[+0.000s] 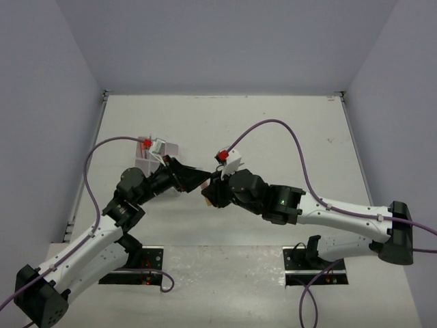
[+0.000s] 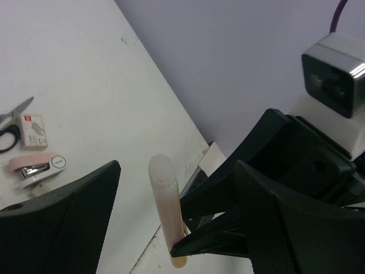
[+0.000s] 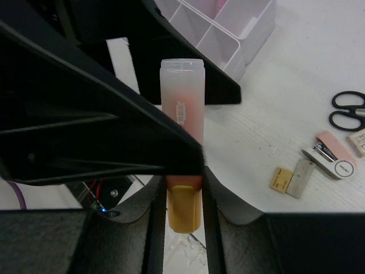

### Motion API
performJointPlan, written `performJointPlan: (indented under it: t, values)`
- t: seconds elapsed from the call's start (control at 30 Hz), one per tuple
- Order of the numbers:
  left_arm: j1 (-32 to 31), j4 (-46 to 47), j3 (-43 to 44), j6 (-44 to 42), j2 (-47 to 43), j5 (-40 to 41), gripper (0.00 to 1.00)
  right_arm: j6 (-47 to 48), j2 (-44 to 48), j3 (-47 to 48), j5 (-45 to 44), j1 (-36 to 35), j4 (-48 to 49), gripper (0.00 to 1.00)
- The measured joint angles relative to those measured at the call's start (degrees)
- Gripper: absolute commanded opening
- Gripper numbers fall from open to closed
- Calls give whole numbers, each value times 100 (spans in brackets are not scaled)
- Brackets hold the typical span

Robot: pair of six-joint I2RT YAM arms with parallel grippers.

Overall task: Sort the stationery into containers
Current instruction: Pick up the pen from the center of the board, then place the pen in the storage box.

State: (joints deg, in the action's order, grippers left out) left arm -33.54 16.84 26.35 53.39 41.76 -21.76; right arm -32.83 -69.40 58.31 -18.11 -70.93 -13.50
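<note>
My right gripper [image 3: 182, 197] is shut on an orange marker [image 3: 182, 108] with a clear cap and a yellow end, held upright above the table. The marker also shows in the left wrist view [image 2: 164, 200]. My left gripper [image 2: 177, 191] is open, with one finger on each side of the marker and not touching it. In the top view the two grippers [image 1: 194, 179] [image 1: 210, 190] meet at mid-table. The clear organiser box [image 3: 228, 28] lies behind them, partly hidden by the left arm [image 1: 156, 152]. Black-handled scissors [image 3: 348, 111], tan erasers [image 3: 281, 178] and a pink-and-white item [image 3: 331, 155] lie on the table.
The left wrist view shows the scissors [image 2: 8, 128], a small boxed eraser [image 2: 33, 131] and the pink-and-white item [image 2: 37, 166] lying together on the white table. Grey walls enclose the table on three sides. Purple cables arc over both arms.
</note>
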Motion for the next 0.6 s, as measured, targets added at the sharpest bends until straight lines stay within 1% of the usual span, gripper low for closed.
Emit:
performJointPlan:
  t: [0.03, 0.07, 0.1, 0.13, 0.17, 0.23, 0.27, 0.3, 0.33, 0.37, 0.4, 0.43, 0.5, 0.53, 0.6]
  values:
    - [-74, 11, 0, -1, 68, 11, 63, 20, -71, 89, -43, -52, 0, 0]
    - [-142, 8, 0, -8, 125, 28, 49, 39, -125, 164, -73, -95, 0, 0]
    - [-191, 1, 0, -7, 169, 42, 28, 53, -153, 214, -91, -124, 1, 0]
    - [-229, -8, 0, -9, 197, 51, 11, 66, -159, 240, -112, -138, 2, 0]
    - [-263, -18, 0, -17, 215, 58, 1, 82, -158, 255, -144, -145, 3, 0]
    - [-280, -36, 11, -13, 212, 77, 0, 111, -159, 257, -198, -145, 8, 0]
    - [-286, -57, 21, -32, 210, 92, 0, 119, -159, 257, -210, -145, 11, 8]
    - [-286, -94, 36, -44, 210, 103, 0, 123, -158, 257, -226, -145, 17, 34]
    - [-287, -149, 60, -64, 205, 120, 0, 121, -158, 257, -241, -147, 22, 58]
    - [-293, -231, 103, -101, 202, 140, 0, 119, -158, 257, -247, -149, 23, 78]
    - [-299, -351, 169, -173, 201, 190, 0, 87, -158, 257, -260, -149, 30, 90]
    - [-307, -539, 286, -318, 208, 312, 0, 66, -157, 257, -324, -149, 6, 99]
    - [-315, -1103, 661, -786, 264, 780, 0, 43, -136, 255, -542, -149, -119, 99]
    - [-310, -1411, 965, -1080, 365, 1174, 0, -5, -100, 240, -669, -143, -215, 99]
    - [-314, -1700, 1443, -1502, 543, 1877, 0, -58, 40, 179, -859, -138, -399, 99]
